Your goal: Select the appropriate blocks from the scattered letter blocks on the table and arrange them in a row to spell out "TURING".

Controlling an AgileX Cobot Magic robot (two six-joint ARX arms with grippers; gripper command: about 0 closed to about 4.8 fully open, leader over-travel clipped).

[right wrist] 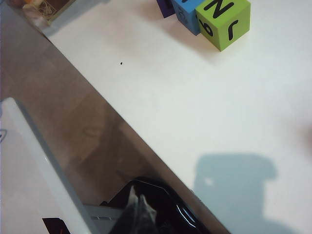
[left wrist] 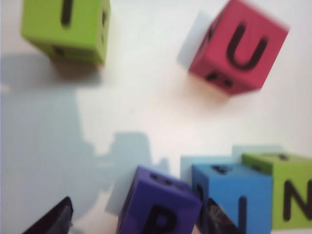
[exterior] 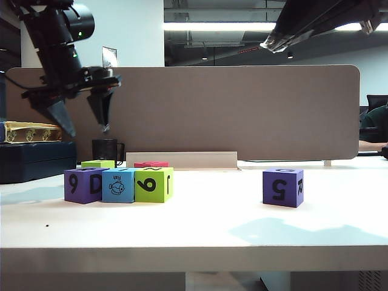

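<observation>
Front row on table point(exterior: 200, 224), left side: purple block point(exterior: 83, 185), blue fish block point(exterior: 118, 185), lime block point(exterior: 153, 184) touching side by side. Behind row: second lime block point(exterior: 98, 163), red block point(exterior: 151, 163) showing U. Second purple block point(exterior: 282, 187) alone, well right. Left gripper point(exterior: 83, 115) high above row, jaws spread, empty. Right gripper point(right wrist: 139, 207) pinched closed, empty, raised over table front edge. Black mug point(exterior: 107, 149) behind blocks.

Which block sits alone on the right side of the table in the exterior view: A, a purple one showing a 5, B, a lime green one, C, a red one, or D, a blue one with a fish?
A: the purple block showing a 5 stands by itself on the right of the table, apart from the cluster on the left.
</observation>
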